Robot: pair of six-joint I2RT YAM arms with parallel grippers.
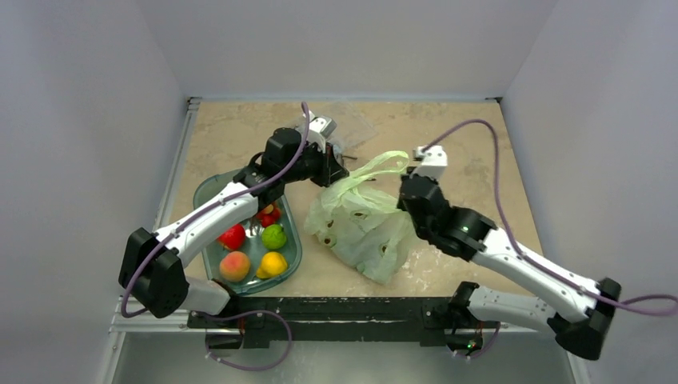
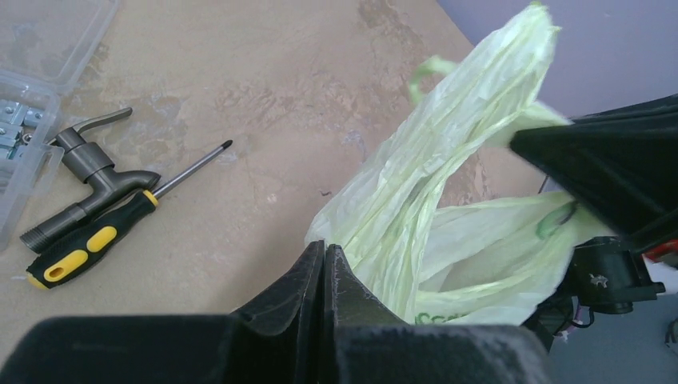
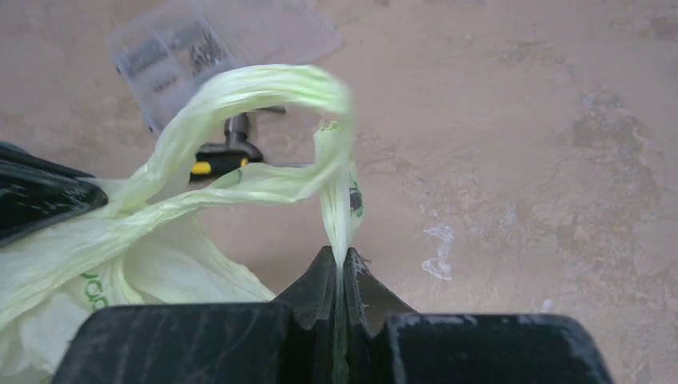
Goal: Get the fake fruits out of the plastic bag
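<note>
The pale green plastic bag [image 1: 364, 226] is held up over the table's middle. My right gripper [image 1: 406, 180] is shut on one loop handle [image 3: 340, 184], pinched between its jaws [image 3: 342, 258], and holds it raised. My left gripper [image 1: 334, 172] is at the bag's top left. In the left wrist view it [image 2: 326, 250] is shut, with the bag [image 2: 448, 232] right beside its tips and no plastic showing between the jaws. No grape bunch, dark red fruit or yellow-green piece shows; the bag's contents are hidden.
A teal-tinted oval tray [image 1: 209, 188] at the left holds a strawberry cluster [image 1: 269, 214], a peach [image 1: 234, 266] and red, green and yellow fruits. A yellow-handled screwdriver [image 2: 88, 240], a metal tap part [image 2: 88, 180] and a clear parts box [image 2: 32, 88] lie behind the bag.
</note>
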